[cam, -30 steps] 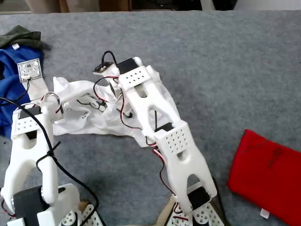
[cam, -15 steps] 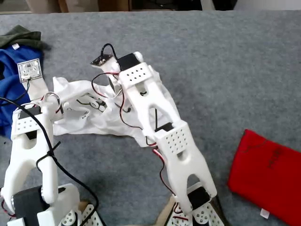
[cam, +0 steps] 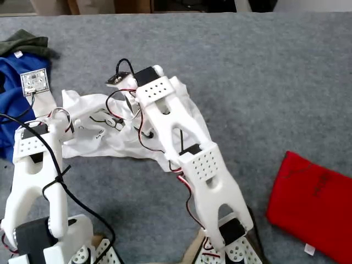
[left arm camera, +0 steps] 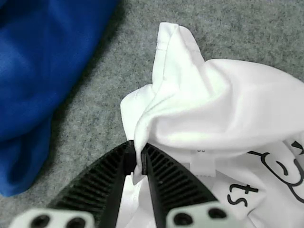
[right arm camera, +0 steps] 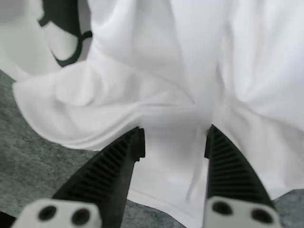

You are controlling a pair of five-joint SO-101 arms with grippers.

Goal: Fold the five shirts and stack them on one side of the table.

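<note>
Right claw [right arm camera: 174, 136] shifted (slightly), jaws apart over white shirt [right arm camera: 142, 80], left claw [left arm camera: 137, 148] clamped on it

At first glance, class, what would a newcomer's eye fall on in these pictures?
A crumpled white shirt lies in the middle of the table; the left gripper pinches its edge, the right gripper hangs open over it. A red shirt sits folded at the right, a blue shirt bunched at the far left.
</note>
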